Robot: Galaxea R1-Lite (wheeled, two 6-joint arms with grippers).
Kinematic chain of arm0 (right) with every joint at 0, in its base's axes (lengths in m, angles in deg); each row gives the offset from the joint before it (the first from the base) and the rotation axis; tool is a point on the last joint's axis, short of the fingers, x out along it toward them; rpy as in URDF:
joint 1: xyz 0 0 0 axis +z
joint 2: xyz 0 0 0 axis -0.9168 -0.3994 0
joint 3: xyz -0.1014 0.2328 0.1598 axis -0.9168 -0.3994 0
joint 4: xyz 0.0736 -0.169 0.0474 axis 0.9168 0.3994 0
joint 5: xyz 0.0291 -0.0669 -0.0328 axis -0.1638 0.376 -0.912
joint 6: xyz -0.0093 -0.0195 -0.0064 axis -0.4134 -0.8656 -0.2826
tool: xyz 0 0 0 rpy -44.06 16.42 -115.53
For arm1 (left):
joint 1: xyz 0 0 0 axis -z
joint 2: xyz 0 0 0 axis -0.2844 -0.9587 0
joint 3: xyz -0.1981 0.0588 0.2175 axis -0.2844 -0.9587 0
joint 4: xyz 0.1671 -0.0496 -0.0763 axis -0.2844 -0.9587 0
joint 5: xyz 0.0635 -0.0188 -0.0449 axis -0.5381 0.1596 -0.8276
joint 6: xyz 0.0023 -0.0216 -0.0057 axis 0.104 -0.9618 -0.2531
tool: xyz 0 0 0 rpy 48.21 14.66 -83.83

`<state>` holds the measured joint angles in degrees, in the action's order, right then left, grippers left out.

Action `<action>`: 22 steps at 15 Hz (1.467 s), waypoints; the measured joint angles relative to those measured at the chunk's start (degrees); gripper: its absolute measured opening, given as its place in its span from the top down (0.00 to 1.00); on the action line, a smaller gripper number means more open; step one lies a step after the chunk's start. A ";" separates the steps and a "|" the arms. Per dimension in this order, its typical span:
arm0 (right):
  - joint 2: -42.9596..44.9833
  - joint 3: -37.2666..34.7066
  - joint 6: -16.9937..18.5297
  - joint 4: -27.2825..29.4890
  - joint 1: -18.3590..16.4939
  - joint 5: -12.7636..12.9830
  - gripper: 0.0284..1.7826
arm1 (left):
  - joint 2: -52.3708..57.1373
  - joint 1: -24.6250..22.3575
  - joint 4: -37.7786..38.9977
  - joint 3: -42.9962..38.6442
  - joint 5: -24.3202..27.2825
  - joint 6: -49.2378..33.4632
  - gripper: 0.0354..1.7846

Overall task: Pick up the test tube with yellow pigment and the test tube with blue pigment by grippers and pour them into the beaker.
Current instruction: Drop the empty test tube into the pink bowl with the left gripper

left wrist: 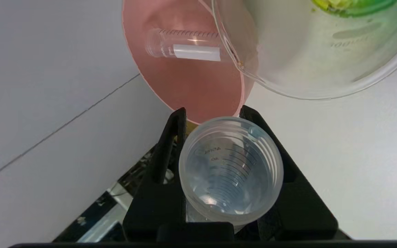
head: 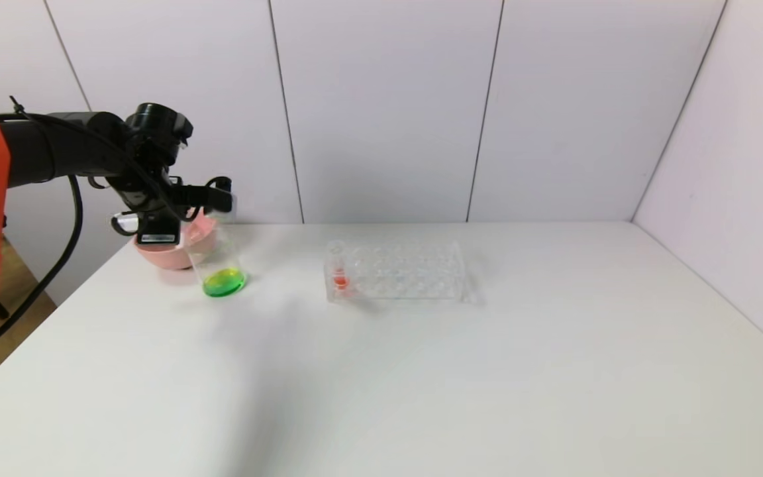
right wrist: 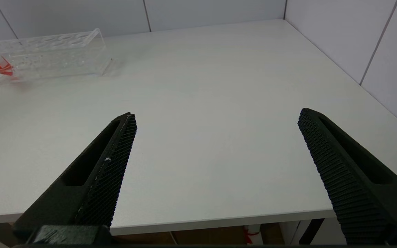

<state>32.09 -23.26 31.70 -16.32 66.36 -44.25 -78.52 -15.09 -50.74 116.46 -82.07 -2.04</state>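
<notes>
My left end effector (left wrist: pixel 215 137) pinches an emptied tube (left wrist: pixel 231 170) above the pink bowl (left wrist: pixel 191 89), beside the beaker (head: pixel 219 262) of green liquid on the table (head: pixel 421 371); I should lower before releasing; right end effector (right wrist: pixel 215 137) idles spread.

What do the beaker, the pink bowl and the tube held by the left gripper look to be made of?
Beaker: clear and glossy with printed markings, probably glass, green liquid at the bottom. Pink bowl: opaque, matte, evenly coloured, likely plastic; an empty tube lies in it. Held tube in the left gripper: slightly cloudy, moulded graduations and ridges, so probably plastic, though glass cannot be excluded.
</notes>
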 joint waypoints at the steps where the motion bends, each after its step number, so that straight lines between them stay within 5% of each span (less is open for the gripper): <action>1: 0.00 0.00 0.00 0.02 0.00 0.00 0.04 | 0.48 -0.09 0.11 0.00 1.05 -5.07 0.71; 8: 0.00 0.00 0.00 0.02 0.00 0.00 0.04 | 5.66 -2.36 14.03 -2.10 2.97 -57.58 0.71; 12: 0.00 0.00 0.00 0.00 0.00 -0.02 0.04 | 6.92 -4.62 26.49 -5.94 0.90 -77.69 0.71; 17: 0.00 0.00 -0.02 0.00 0.00 0.00 0.04 | 5.63 -6.74 43.40 -13.02 -0.50 -81.06 0.71; 22: 0.00 0.00 0.00 0.00 0.00 -0.02 0.04 | 1.17 -7.27 47.73 -13.76 0.00 -80.86 0.71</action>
<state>32.09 -23.26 31.70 -16.32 66.36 -44.27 -77.35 -22.36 -3.01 102.70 -82.07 -82.90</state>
